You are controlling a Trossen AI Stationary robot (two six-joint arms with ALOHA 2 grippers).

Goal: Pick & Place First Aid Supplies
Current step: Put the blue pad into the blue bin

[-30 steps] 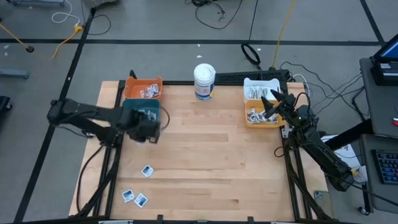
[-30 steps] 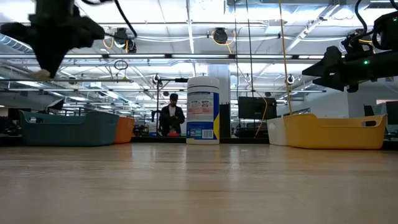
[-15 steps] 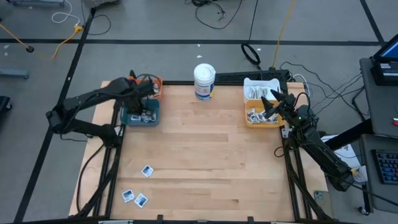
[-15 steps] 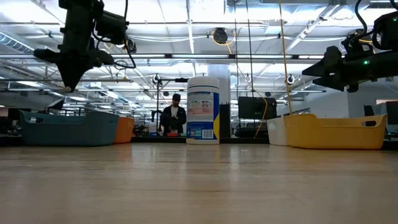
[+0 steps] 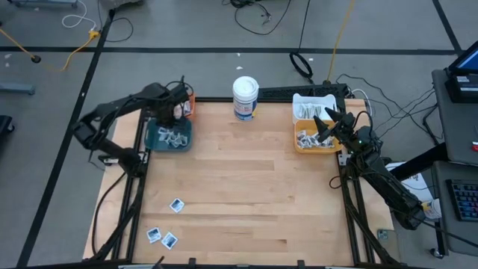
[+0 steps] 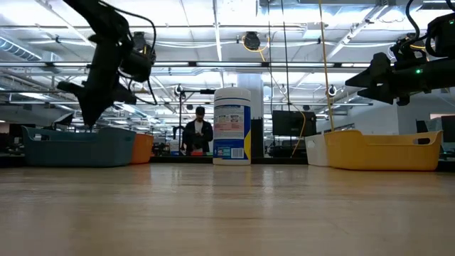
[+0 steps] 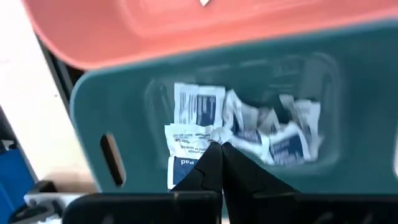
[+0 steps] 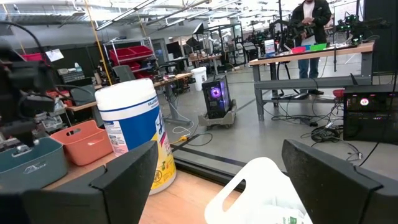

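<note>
Swinging from table's 9 o'clock to hovering above teal bin [image 5: 169,135], left fingers [image 7: 219,163] clenched, empty; next opening over the bin.

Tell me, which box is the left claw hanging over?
The teal box, full of packets. The left claw hangs shut above it; the orange, white and yellow boxes sit farther off.
</note>
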